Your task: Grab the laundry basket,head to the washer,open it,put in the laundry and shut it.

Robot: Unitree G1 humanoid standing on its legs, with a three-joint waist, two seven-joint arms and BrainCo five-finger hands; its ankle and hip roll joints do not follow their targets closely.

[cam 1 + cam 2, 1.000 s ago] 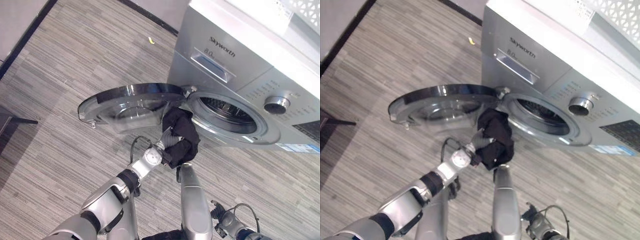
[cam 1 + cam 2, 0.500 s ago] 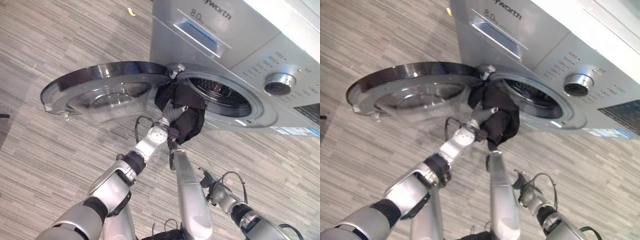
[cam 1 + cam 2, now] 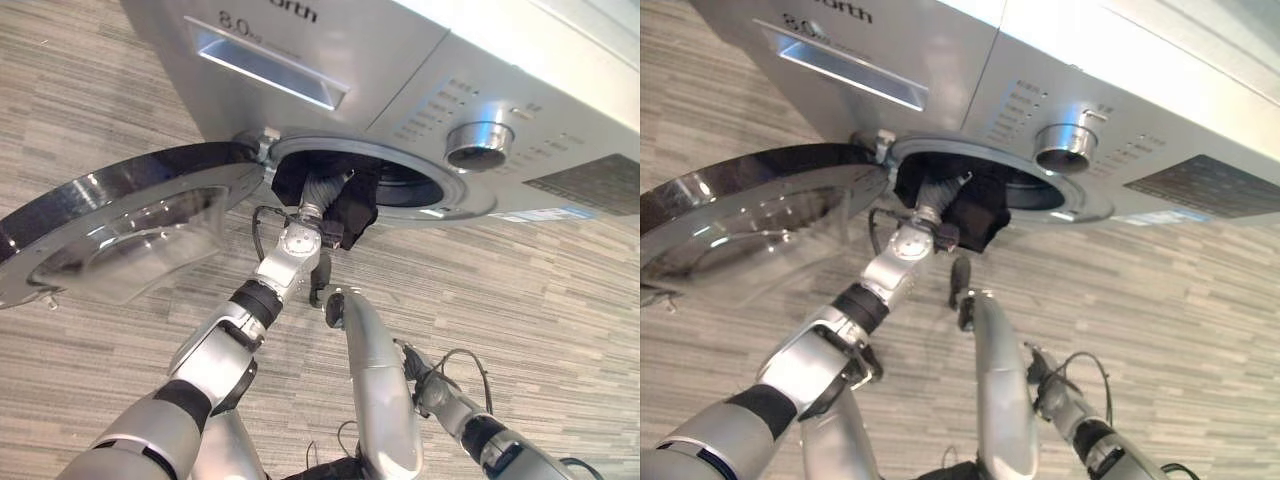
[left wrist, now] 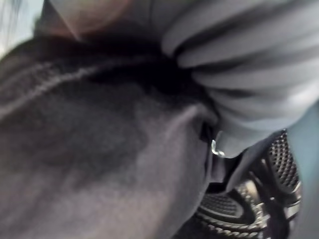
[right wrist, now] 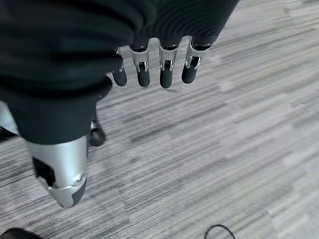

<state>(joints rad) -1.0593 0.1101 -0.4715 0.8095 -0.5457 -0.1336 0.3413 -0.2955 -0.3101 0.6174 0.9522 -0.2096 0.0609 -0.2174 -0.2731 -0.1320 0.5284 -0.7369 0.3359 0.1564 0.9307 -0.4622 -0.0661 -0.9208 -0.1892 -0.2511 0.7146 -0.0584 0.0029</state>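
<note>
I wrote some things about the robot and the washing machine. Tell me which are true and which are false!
1. The washer door is closed. False: it hangs wide open.
2. The left hand holds dark laundry at the drum opening. True.
3. The laundry is white. False: it is black.
4. The right hand holds a sock. False: its fingers hang relaxed over bare floor.
5. A round silver knob sits on the washer's front, above the opening. True.

Grey striped plank-pattern floor all around, evenly lit.
</note>
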